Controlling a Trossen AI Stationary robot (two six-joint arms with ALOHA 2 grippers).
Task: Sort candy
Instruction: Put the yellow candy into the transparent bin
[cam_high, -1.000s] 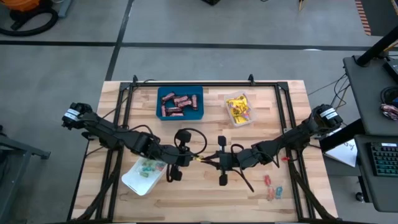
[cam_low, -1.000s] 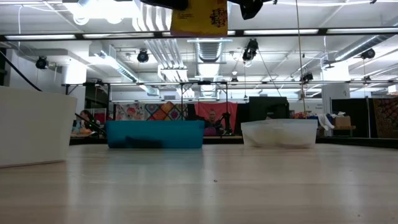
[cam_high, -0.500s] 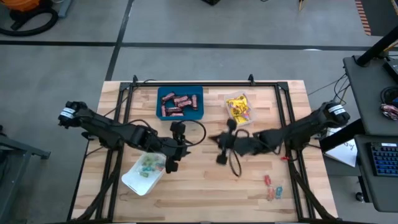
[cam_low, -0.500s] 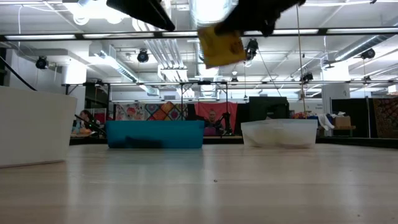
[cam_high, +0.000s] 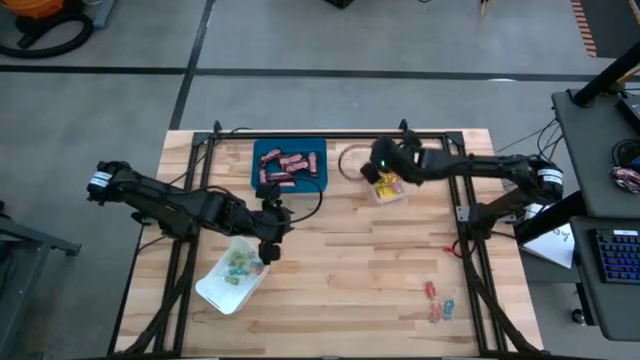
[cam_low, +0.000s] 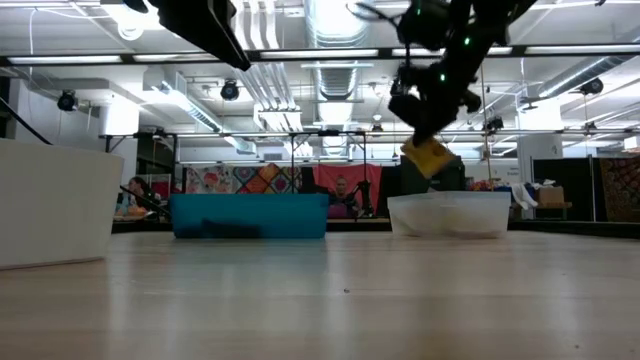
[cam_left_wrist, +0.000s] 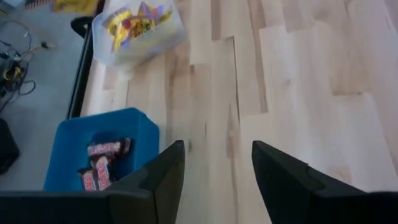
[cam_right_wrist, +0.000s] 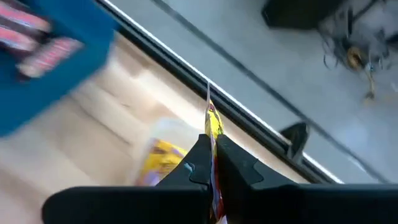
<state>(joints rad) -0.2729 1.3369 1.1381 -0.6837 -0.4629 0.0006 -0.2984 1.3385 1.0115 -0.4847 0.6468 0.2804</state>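
My right gripper (cam_high: 383, 172) hangs over the clear tray (cam_high: 398, 192) of yellow packets at the table's far side, shut on one yellow packet (cam_low: 428, 157). In the low view that packet is just above the clear tray (cam_low: 450, 215). My left gripper (cam_left_wrist: 217, 168) is open with nothing between its fingers. In the high view the left gripper (cam_high: 268, 246) stands near the table's middle, beside the white tray (cam_high: 215, 290) of pastel sweets (cam_high: 237, 265). Brown-red bars (cam_high: 285, 167) lie in the blue tray (cam_high: 258, 150). My right gripper pinches the yellow packet between its two fingers, which meet on its flat faces (cam_right_wrist: 213, 127). The packet's edge (cam_right_wrist: 209, 99) sticks out beyond the fingertips. In the low view the packet (cam_low: 430, 160) hangs tilted below the fingers, clear of the clear tray.
A few loose pastel sweets (cam_high: 438, 300) lie on the bare wood at the near right. A black frame rail (cam_high: 300, 134) runs along the table's far edge behind the trays. Open wood lies between the trays and the near edge.
My right gripper has carried the yellow packet from the table's middle toward the far edge, coming down to just over the clear tray. My left gripper, which met it in the middle, has drawn back toward the blue tray.
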